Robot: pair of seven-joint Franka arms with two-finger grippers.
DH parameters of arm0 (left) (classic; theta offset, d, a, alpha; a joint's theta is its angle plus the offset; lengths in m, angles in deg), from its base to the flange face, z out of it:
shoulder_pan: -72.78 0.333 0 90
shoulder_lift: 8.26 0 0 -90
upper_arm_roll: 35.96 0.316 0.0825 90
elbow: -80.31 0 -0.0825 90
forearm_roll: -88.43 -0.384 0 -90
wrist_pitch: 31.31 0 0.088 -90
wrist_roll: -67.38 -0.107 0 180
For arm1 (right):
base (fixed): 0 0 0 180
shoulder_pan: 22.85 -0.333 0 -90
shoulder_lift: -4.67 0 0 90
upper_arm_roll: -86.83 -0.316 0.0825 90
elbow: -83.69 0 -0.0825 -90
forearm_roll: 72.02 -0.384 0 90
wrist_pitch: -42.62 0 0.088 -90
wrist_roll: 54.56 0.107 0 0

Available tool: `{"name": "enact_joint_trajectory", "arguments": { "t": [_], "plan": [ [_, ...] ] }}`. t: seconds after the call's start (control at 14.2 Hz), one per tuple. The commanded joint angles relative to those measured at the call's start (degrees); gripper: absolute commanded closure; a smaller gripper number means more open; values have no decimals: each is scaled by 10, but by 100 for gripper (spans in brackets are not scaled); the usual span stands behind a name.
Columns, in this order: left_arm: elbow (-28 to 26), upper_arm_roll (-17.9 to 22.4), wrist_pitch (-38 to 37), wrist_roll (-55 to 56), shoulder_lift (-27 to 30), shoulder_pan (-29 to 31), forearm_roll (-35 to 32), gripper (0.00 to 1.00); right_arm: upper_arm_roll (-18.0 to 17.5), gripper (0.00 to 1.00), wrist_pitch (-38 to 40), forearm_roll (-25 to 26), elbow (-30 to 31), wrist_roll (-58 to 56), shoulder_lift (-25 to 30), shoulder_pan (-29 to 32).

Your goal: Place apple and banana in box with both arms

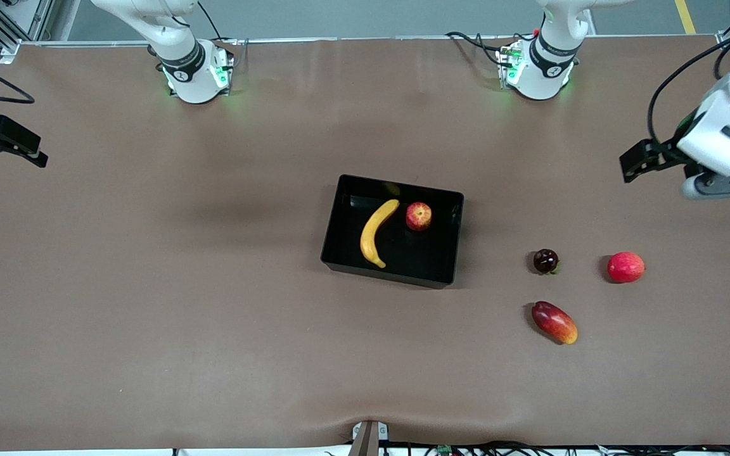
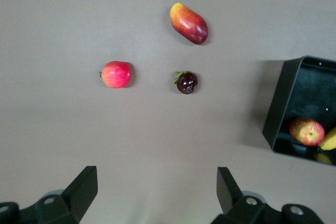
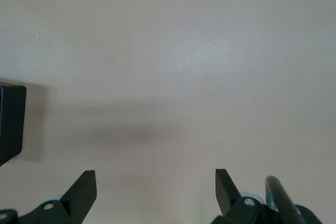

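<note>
Hanging high over the left arm's end of the table, the left gripper [image 2: 156,199] has its fingers spread wide and holds nothing. Over at the right arm's end, the right gripper [image 3: 156,195] hovers just the same, fingers wide apart above bare brown table [image 1: 149,285]. Down in the middle sits the box [image 1: 450,244], black and glossy-walled. Inside it lies the banana [image 1: 375,234], long, curved, bright yellow, and just beside it the apple [image 1: 419,216], small, red with yellow streaks. Outside, toward the left arm's end: a dark round fruit [image 1: 545,261], a pinkish-red fruit [image 1: 625,266], a mango [image 1: 554,322].
</note>
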Motion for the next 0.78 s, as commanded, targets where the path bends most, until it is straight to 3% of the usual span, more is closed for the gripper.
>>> {"name": "enact_joint_trajectory", "arguments": {
  "t": [0.0,0.28,0.71],
  "plan": [
    [-53,47,9,-26,51,-35,23,0,-2,0,36,4,-15,9,-3,0],
    [-141,48,57,-25,131,-39,31,0,-1,0,38,5,-16,8,-4,0],
    [-119,51,49,-35,125,-32,40,0,-1,0,33,7,-26,8,-8,10]
  ]
}}
